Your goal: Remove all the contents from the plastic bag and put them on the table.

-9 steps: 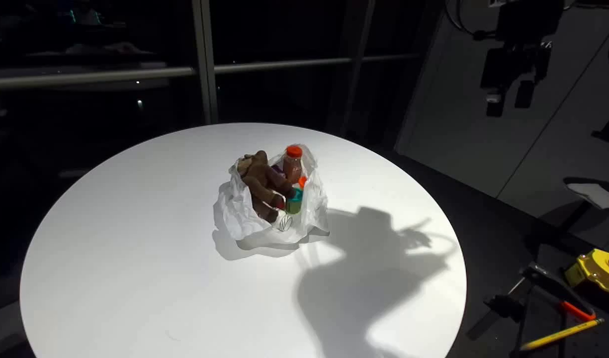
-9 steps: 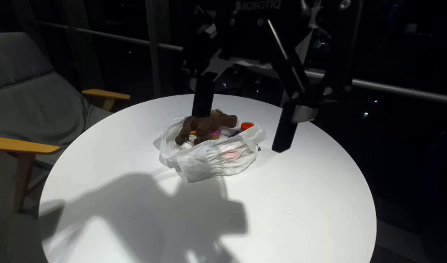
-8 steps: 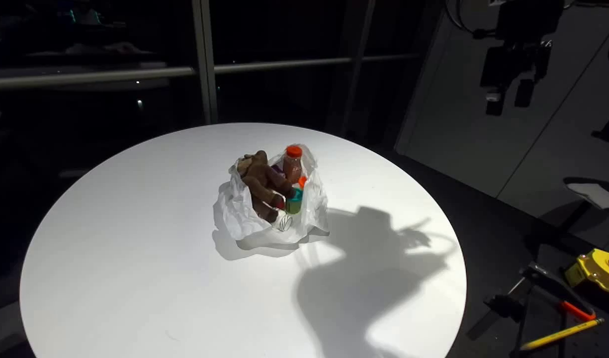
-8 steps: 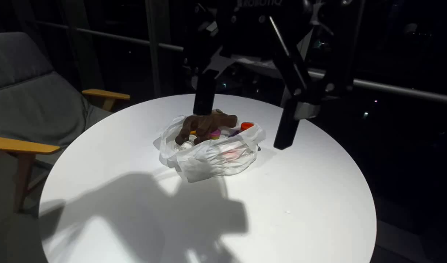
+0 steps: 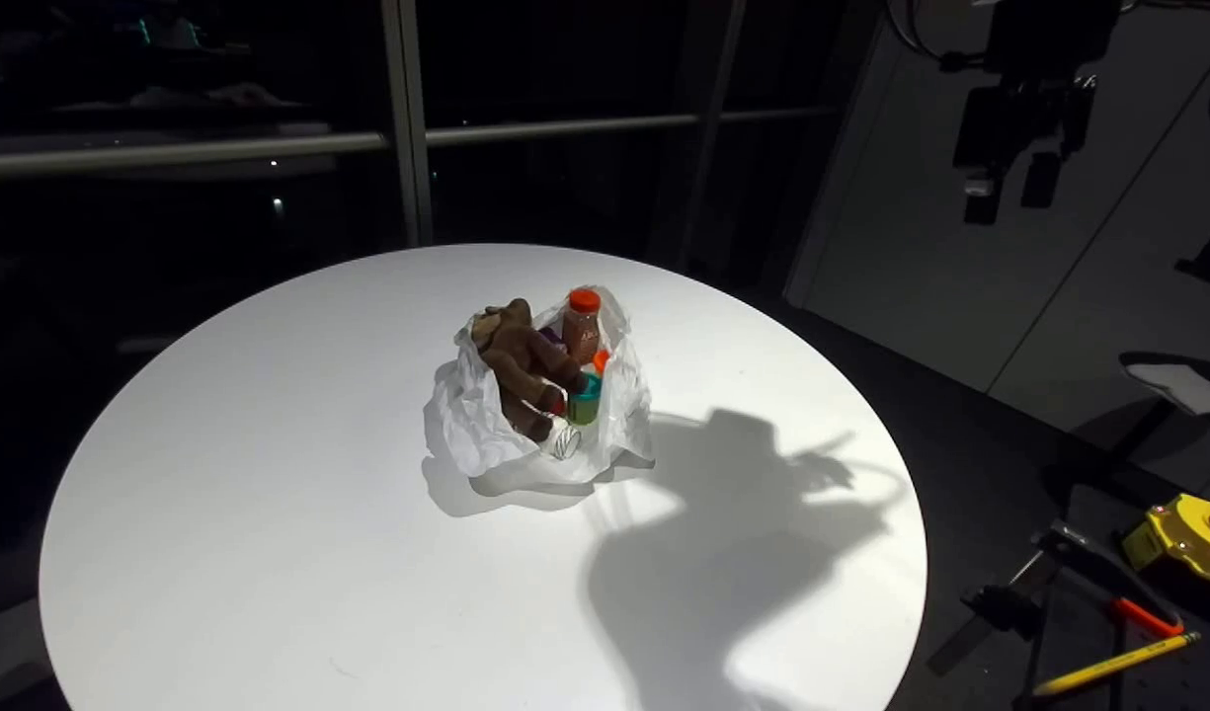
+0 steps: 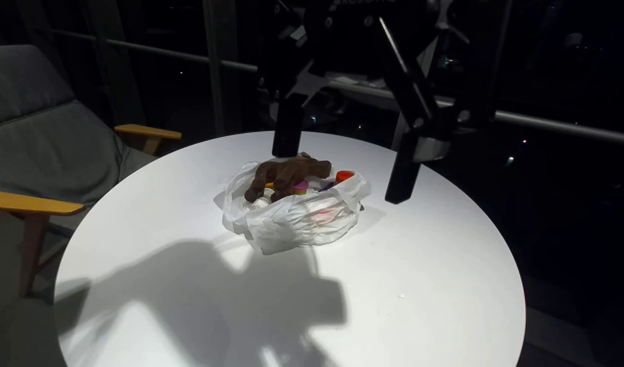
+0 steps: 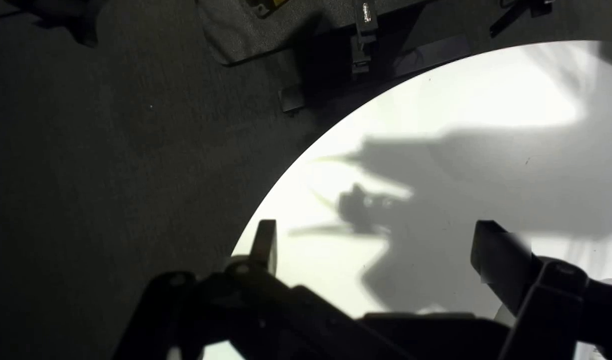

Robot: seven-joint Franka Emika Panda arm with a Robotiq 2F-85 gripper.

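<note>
A white plastic bag [image 5: 471, 434] lies open on the round white table [image 5: 298, 573]; it also shows in an exterior view [image 6: 286, 232]. In it are a brown plush toy [image 5: 514, 355], a jar with an orange-red lid [image 5: 583, 331], a green tub with a teal lid [image 5: 585, 403], a white patterned item [image 5: 564, 441], and a pink-lidded tub [image 6: 300, 187]. Lower contents are hidden. My gripper [image 6: 342, 176] is open and empty, well above the table and apart from the bag. In the wrist view my gripper [image 7: 375, 224] has wide-spread fingers over the table edge.
A grey chair [image 6: 52, 117] with wooden armrests stands beside the table. A yellow box with a red button [image 5: 1192, 538] and a pencil [image 5: 1118, 664] lie on a dark surface off the table. Window frames with a rail [image 5: 565, 128] stand behind. The arm's shadow falls on the table.
My gripper has risen slightly, its fingertips shifting a little up and right in an exterior view. The bag and its contents have not moved.
</note>
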